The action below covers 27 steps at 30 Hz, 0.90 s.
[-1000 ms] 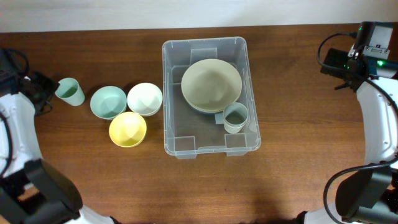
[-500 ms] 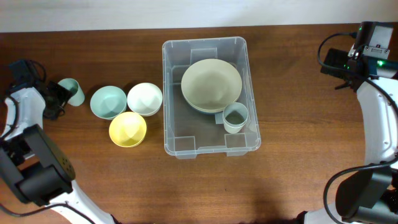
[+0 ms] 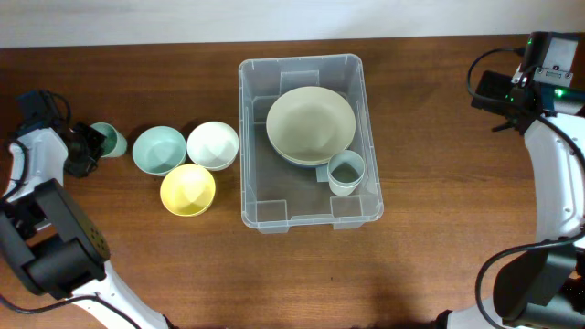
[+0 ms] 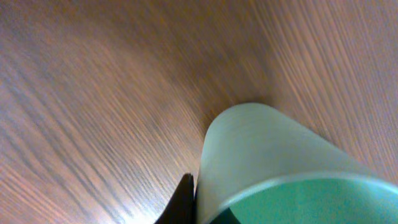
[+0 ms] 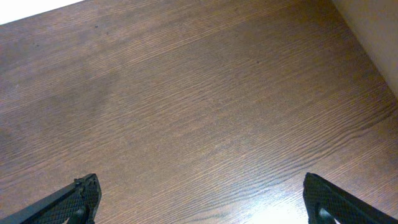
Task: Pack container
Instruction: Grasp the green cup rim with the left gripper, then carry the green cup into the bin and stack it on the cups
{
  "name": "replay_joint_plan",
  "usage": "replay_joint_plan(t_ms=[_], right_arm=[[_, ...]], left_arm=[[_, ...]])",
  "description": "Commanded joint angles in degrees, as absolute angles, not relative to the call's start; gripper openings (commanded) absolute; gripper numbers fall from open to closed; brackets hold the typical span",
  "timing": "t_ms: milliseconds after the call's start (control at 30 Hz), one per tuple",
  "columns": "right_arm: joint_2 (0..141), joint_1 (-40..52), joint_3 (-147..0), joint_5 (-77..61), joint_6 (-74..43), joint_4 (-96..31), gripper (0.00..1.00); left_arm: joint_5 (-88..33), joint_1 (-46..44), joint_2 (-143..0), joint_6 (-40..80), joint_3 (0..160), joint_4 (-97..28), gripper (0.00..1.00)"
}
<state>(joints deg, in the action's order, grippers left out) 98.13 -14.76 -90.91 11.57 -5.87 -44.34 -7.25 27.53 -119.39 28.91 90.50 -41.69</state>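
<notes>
The container (image 3: 274,187) sits mid-table, holding a plate (image 3: 311,123) and a small cup (image 3: 346,172). Off left, the left gripper (image 3: 90,144) is pinched tight on a teal cup (image 3: 111,139). Far right, the right gripper (image 5: 200,194) gapes wide, empty.

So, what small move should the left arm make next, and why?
Probably a short lift of the small green plastic cup straight up from the brown wooden table. The left pincer looks shut on its wall, and the round teal bowl stands close on the way to the large clear plastic container, so height first seems safer.
</notes>
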Motion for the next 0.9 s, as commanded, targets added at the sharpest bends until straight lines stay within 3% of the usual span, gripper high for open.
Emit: replay_joint_plan(t_ms=[0,200,467,867], right_arm=[[97.6,-15.1,-91.5,12.5,-6.3,-44.2,0.99],[97.6,-15.1,-91.5,12.5,-6.3,-44.2,0.99],[97.6,-15.1,-91.5,12.5,-6.3,-44.2,0.99],[97.6,-15.1,-91.5,12.5,-6.3,-44.2,0.99]], left_arm=[[-23.4,27.8,-117.1,18.5,95.8,-42.5,0.00],[-43.2,24.6,-110.1,10.5,100.7,-45.1,0.00],[-43.5,8.1,-100.4,-9.1,100.7,-50.7,0.01],[-19.5,-25.8,-100.3,-12.8,100.6,-56.5,0.00]])
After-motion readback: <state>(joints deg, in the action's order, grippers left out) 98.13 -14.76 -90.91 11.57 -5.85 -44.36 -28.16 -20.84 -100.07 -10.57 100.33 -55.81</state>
